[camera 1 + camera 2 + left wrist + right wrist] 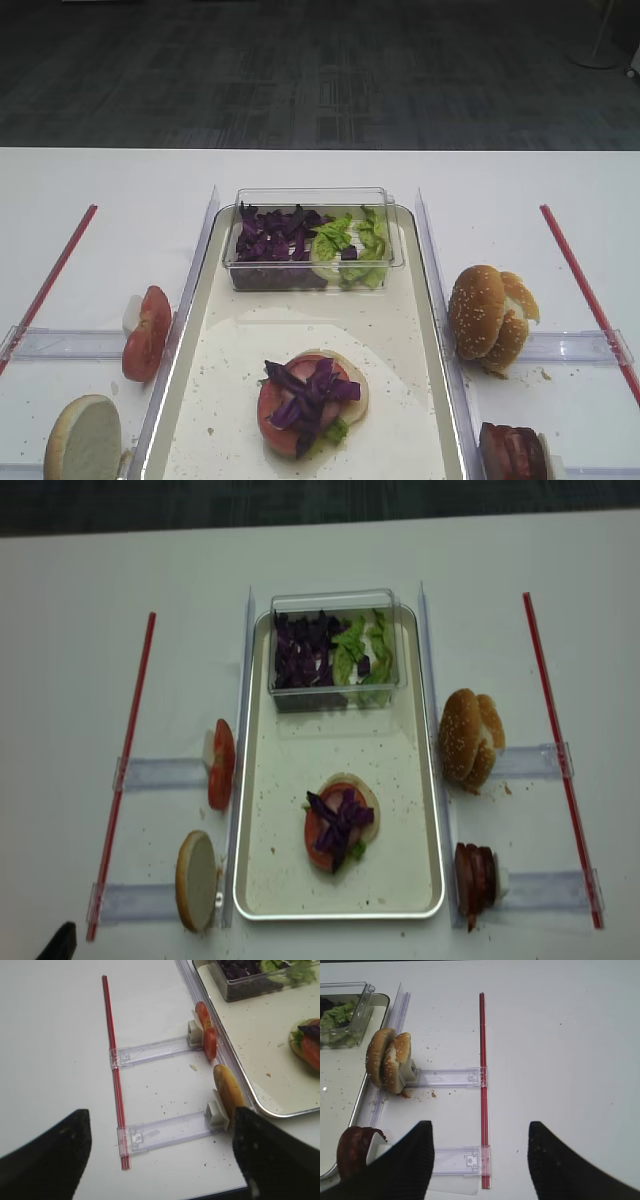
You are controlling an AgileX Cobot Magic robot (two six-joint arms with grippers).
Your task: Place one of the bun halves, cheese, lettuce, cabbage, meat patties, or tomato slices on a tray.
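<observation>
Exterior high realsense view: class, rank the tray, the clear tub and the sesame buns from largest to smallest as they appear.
1. tray
2. clear tub
3. sesame buns

All three lie at a similar distance, so the order is fairly safe.

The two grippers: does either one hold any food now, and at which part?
Nothing is held. The left gripper and the right gripper are both open over bare table, with no food between their fingers.
</observation>
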